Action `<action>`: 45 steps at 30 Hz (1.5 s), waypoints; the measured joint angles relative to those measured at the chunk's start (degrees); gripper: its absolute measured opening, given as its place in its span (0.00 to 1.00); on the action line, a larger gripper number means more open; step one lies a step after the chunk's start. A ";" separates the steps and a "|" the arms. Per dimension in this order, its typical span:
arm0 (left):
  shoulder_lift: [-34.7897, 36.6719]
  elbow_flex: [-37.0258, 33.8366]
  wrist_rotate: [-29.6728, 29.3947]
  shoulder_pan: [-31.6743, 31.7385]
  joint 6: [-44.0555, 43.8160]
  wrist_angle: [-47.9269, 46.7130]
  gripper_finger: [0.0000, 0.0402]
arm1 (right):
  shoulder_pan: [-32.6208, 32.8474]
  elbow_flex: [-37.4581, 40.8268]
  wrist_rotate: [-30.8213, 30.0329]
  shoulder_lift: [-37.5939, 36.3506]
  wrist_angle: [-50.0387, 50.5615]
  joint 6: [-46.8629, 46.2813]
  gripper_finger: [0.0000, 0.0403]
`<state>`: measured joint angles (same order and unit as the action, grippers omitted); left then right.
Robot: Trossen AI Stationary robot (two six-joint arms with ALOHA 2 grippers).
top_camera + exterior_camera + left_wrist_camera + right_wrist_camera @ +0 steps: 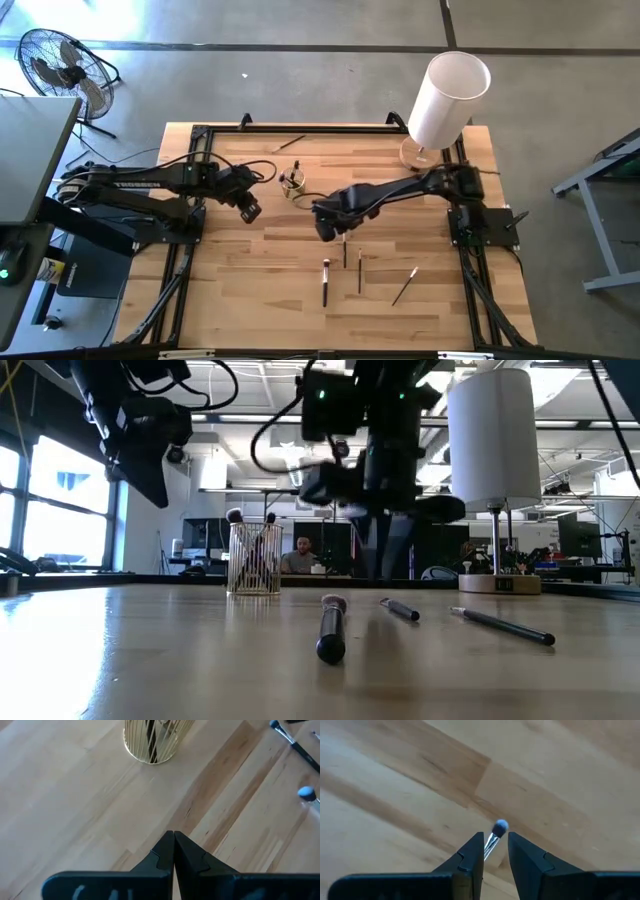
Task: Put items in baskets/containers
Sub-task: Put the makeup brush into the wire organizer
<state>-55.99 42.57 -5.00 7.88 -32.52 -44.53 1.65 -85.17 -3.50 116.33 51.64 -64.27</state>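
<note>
Right gripper [496, 845] part open over a thin brush [499, 827], reach-to-grasp step.
Fingers nearly closed over the handle, pale tip poking out ahead; arm over table centre, cup [292, 183] just beside it with brushes already in. Probably best to tip the brush upright over the rim before release. Left gripper [173, 845] closed, empty, waits near cup. Five brushes [326, 282] remain on table.

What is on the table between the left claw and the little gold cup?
Nothing. In the left wrist view, only bare wood lies between the left gripper, fingers pressed together, and the cup. The high view shows the same gap bare.
</note>
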 joint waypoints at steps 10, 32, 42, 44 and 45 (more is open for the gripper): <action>0.00 0.00 2.57 0.00 5.46 -0.13 0.00 | -0.02 -0.28 -0.14 3.28 -0.69 -5.96 0.20; 0.00 0.00 2.52 0.00 5.74 -0.02 0.00 | 5.67 -0.25 -14.90 -4.52 -1.60 4.30 0.01; 0.00 0.02 2.46 0.00 5.72 2.11 0.00 | 2.68 -0.28 -35.12 -13.83 -27.03 41.19 0.00; -0.01 0.02 2.46 0.00 5.38 2.55 0.00 | 0.12 -0.19 -32.26 -12.58 -37.50 51.32 0.00; 0.00 0.02 2.46 0.00 5.30 2.90 0.00 | -1.22 -0.13 -30.30 -12.05 -42.71 55.55 0.00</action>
<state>-55.99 42.59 -2.54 7.88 -27.23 -41.63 0.43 -85.30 -33.80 104.28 8.93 -8.72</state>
